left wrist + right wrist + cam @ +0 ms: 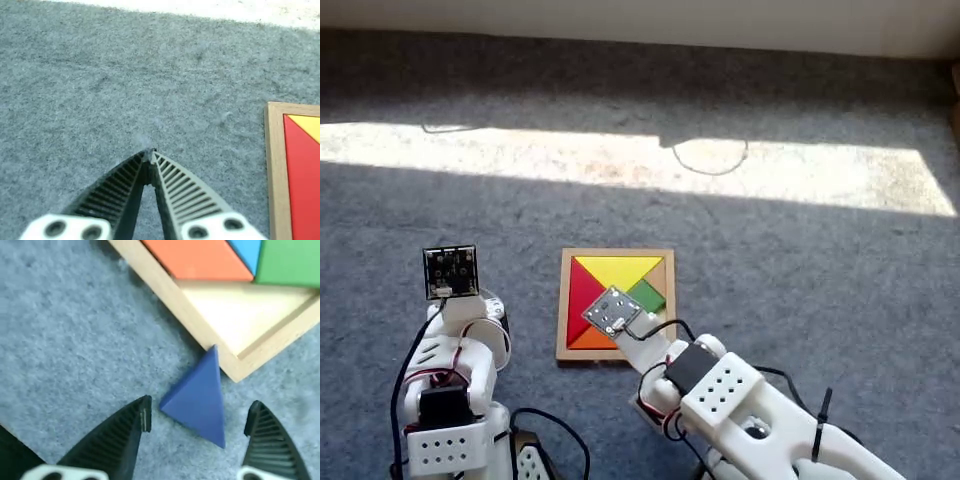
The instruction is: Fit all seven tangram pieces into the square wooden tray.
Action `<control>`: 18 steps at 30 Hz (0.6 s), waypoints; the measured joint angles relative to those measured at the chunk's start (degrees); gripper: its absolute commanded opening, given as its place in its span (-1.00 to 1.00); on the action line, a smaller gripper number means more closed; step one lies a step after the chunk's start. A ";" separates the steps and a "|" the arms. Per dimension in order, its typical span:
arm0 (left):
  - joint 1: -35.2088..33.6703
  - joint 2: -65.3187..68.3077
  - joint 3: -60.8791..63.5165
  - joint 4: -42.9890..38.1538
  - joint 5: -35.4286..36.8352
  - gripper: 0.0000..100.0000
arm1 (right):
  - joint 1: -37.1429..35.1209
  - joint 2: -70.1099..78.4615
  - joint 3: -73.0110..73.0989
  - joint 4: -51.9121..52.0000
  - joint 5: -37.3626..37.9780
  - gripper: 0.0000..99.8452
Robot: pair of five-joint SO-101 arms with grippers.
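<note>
Around: grey carpet (800,280) under everything. A sun band (520,150) runs across it on the far side, with a thin cable (712,157) looped in that band.
In the way: the tray (563,300) has its corner rim between the blue triangle (200,390) and the gap (235,310). From above, my right arm (720,390) covers the tray's near right part.
Left arm (455,345): folded back beside the tray's left side, apart from it. My left gripper (150,152) is closed tip to tip on nothing, over bare carpet.
Right arm: stretched forward to the tray's near corner, wrist pointing down. My right gripper (200,412) is spread wide and holds nothing, one finger on each side of the blue triangle, both clear of it.
Blue triangle: dark blue, flat on the carpet outside the tray, one tip touching the corner's outer rim.
Tray: square, pale wood. The yellow piece (617,270) is at the far side and the red piece (582,295) at the left. The green piece (647,295) is toward the right and the orange piece (197,257) is along the near edge. The light blue piece (247,249) sits between orange and green.
Gap: a bare wooden triangle in the near corner, bordered by orange and green.
</note>
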 measured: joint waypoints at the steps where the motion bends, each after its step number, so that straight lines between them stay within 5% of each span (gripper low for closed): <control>1: 0.00 0.00 0.00 0.00 0.00 -0.99 | 0.00 0.00 1.05 -1.05 0.00 -0.42; 18: 0.00 0.00 0.00 0.00 0.00 -0.99 | 0.44 -0.53 7.03 -7.82 -0.09 -0.68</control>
